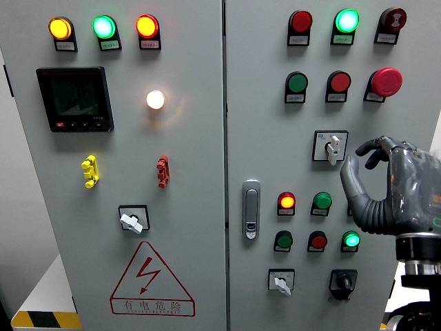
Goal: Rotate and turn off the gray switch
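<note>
A: Right hand (386, 189), fingers apart and curved, empty, poised just right of the gray switch (331, 147) on the right panel door (262, 124); not yet touching.

B: Switch lever upright in its square plate, below the red button (340, 82) and red mushroom button (386, 82).

A: Likely risks: grip closing short of the lever and slipping off; thumb (350, 181) brushing the green lamp (322, 201) beneath.

B: Also possible: turning the wrong way; confusion with the lower gray switch (281, 283) or the black knob (342, 281).
</note>
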You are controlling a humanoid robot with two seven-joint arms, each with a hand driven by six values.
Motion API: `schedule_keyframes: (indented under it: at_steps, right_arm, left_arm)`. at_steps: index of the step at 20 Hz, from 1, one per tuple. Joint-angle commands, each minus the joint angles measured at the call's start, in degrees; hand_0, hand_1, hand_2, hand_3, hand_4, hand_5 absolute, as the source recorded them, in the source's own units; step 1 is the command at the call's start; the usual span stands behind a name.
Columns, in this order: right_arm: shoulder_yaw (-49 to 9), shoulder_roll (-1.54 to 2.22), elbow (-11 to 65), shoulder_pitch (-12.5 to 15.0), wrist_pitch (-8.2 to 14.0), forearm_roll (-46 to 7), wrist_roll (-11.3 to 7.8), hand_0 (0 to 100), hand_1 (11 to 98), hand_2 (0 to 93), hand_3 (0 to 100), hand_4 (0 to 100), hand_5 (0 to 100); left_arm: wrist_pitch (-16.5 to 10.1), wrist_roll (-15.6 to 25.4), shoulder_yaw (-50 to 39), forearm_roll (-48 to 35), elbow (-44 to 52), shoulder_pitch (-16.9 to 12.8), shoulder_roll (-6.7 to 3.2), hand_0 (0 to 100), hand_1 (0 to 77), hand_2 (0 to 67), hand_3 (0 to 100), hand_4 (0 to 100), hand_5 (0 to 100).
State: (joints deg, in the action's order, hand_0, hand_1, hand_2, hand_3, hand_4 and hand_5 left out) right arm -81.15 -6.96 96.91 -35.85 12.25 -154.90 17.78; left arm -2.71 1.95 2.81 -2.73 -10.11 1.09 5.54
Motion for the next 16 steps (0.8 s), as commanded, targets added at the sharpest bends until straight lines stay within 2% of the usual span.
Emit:
schedule_keyframes:
  at_steps: [1,2,6,8,13,16]
  right_arm:
    - [-0.1,-0.08,1.9,1.5,0.1,-0.3,-0.46,63,40.4,40.3,52,39,67]
    - [-0.1,-0.08,2.3,1.5,0.1,-0.3,-0.46,62,41.2,34.1,46,35,63]
    - [-0.4,-0.08,4.1,2.0,0.1,-0.3,-0.55,60,42.7,27.2,39,28,54]
    - [-0.4,0.01,4.9,2.5,0.1,-0.3,-1.08,58,43.5,20.3,33,22,47]
    - [-0.4,0.01,5.9,2.7,0.1,-0.3,-1.25,47,43.8,14.3,26,15,40]
    - [-0.4,0.10,6.5,3.0,0.1,-0.3,-1.34,12,44.6,13.0,24,13,37]
  left_arm:
    - [0.0,0.1,0.0,0.0,0.0,0.0,0.00,0,0.0,10.1,21,12,13]
    - [0.0,0.0,0.0,0.0,0.0,0.0,0.00,0,0.0,10.1,21,12,13]
    - [0.0,0.0,0.0,0.1,0.0,0.0,0.00,0,0.0,10.1,21,12,13]
    - [0.0,0.1,0.0,0.0,0.0,0.0,0.00,0,0.0,10.1,21,12,13]
    - [0.0,0.0,0.0,0.0,0.0,0.0,0.00,0,0.0,10.1,21,12,13]
    - [0.0,0.0,0.0,0.0,0.0,0.0,0.00,0,0.0,10.1,21,12,13]
